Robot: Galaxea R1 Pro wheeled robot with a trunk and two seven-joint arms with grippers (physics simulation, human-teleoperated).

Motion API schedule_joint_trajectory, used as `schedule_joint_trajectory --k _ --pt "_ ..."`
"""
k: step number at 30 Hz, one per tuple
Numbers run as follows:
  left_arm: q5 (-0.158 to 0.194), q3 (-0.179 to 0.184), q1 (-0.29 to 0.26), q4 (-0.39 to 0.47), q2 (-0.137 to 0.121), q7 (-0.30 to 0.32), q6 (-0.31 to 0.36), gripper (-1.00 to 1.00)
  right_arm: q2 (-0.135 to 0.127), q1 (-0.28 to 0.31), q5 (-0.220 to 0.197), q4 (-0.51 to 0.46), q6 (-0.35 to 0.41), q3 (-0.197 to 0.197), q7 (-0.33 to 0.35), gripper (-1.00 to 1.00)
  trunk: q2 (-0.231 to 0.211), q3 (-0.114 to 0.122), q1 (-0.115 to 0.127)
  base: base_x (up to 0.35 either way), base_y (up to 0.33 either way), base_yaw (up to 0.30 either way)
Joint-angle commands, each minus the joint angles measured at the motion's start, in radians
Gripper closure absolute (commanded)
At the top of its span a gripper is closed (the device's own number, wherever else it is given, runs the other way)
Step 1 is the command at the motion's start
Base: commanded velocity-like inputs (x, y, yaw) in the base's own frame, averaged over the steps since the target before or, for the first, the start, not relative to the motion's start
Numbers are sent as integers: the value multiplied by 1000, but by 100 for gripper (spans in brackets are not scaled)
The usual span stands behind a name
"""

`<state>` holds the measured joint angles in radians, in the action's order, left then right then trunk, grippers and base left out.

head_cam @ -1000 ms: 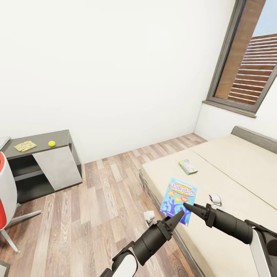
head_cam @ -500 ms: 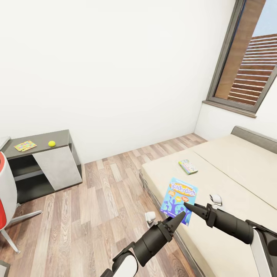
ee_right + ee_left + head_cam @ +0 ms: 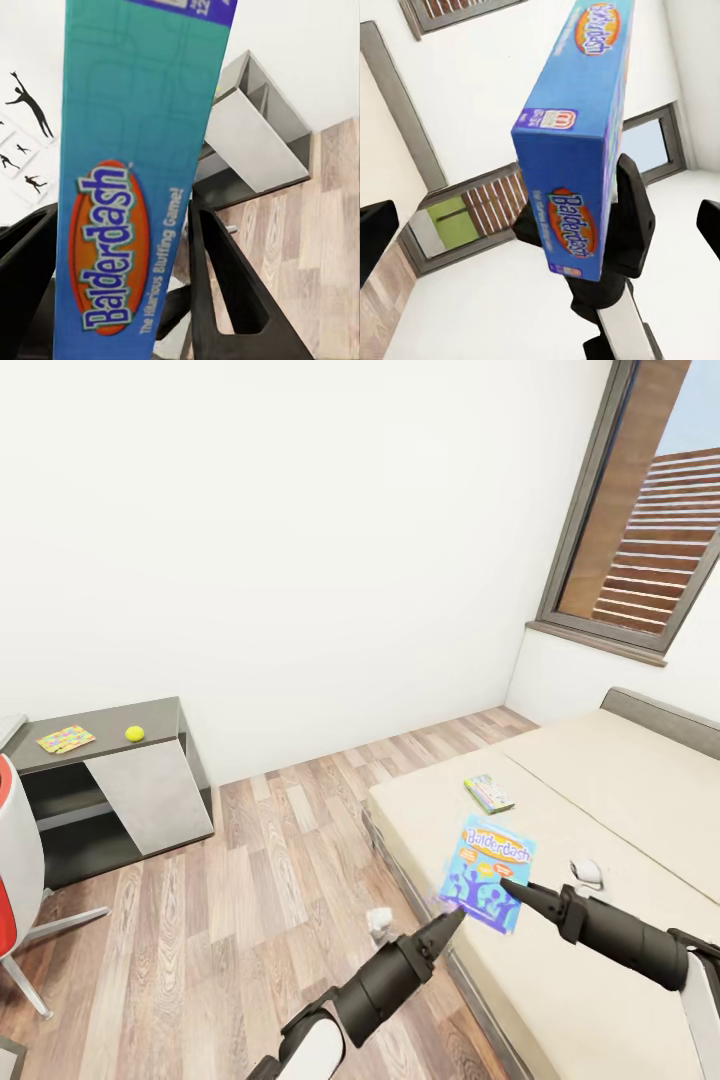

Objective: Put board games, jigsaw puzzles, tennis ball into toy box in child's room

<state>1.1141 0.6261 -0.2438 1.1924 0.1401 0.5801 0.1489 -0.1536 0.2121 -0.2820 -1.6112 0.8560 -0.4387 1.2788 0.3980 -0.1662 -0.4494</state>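
Jigsaw sheet, thin and multicoloured (image 3: pixel 66 739), and the small yellow-green tennis ball (image 3: pixel 134 733) lie near each other at the left of the head view, on the low dark grey side table (image 3: pixel 110 715). The toy bin I cannot see in these pictures.

At the lower centre the black left gripper (image 3: pixel 441 929) points up and to the right, toward the large flat blue "Balderdash" board game box (image 3: pixel 489 858). Whether its fingers are spread or pressed together I cannot tell; in the left wrist view they stand far apart at the edges of the picture and touch nothing.

To the right, the black right gripper (image 3: pixel 519 891) pinches the blue box at its right edge. In the right wrist view the box (image 3: pixel 131 180) sits between the two dark fingers (image 3: pixel 225 285), its long axis along them. The box is lifted and tilted over the near edge of the big beige bed (image 3: pixel 600 800), between the two grippers.

Above it in the frame a small green-edged flat game box (image 3: pixel 489 793) lies on the bed cover.

The side table lies well apart, far to the left of the held box, so I judge the carrying must go leftward across the wood floor.
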Motion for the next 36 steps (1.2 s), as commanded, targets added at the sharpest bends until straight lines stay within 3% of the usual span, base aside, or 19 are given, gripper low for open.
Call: schedule_joint_trajectory --k 1,2,4,5,8,9,12,14,20,24,27,31,34,35,36 --pt "18 -13 0 -1 -5 -6 18 -100 -16 1 -6 0 15 -19 2 100 2 -2 -1 0 0 0" --pt "18 -13 0 -1 -5 -6 18 -100 -16 1 -6 0 15 -19 2 100 2 -2 -1 0 0 0" --pt "28 -39 4 -2 -15 -24 34 -100 -48 3 -7 -1 32 -51 3 100 2 -2 -1 0 0 0" --pt "28 -39 4 -2 -15 -24 34 -100 -48 3 -7 -1 32 -51 3 100 2 -2 -1 0 0 0" --pt "39 -67 10 -1 -40 -43 49 -100 -88 4 -9 -1 68 -93 3 100 2 -2 -1 0 0 0" --pt "39 -67 10 -1 -40 -43 49 -100 -88 4 -9 -1 68 -93 3 100 2 -2 -1 0 0 0" --pt "46 -83 13 10 -81 -52 56 -100 -111 6 -10 0 95 -133 3 100 2 -2 -1 0 0 0" --pt "46 -87 14 16 -94 -55 57 -100 -116 6 -10 -1 100 -142 3 100 2 -2 -1 0 0 0" --pt "51 -121 17 33 -166 -67 64 -100 -129 6 -11 -1 117 -171 4 100 2 -2 -1 0 0 0" --pt "53 -144 18 39 -180 -79 76 -100 -131 6 -12 -1 117 -174 5 100 2 -2 -1 0 0 0" --pt "54 -186 22 72 -195 -122 117 -100 -135 7 -12 -1 116 -178 5 100 2 -2 -1 0 0 0" --pt "54 -215 32 123 -201 -179 157 -100 -138 8 -12 -1 116 -179 6 100 2 -2 -1 0 0 0" --pt "55 -248 56 230 -206 -306 231 -100 -151 11 -12 -1 120 -180 6 100 2 -2 -1 0 0 0" --pt "55 -248 56 230 -206 -306 231 -100 -151 11 -12 -1 120 -180 6 100 2 -2 -1 0 0 0" --pt "55 -256 65 268 -208 -350 261 -100 -160 12 -12 -1 122 -180 6 100 2 -2 -1 0 0 0"
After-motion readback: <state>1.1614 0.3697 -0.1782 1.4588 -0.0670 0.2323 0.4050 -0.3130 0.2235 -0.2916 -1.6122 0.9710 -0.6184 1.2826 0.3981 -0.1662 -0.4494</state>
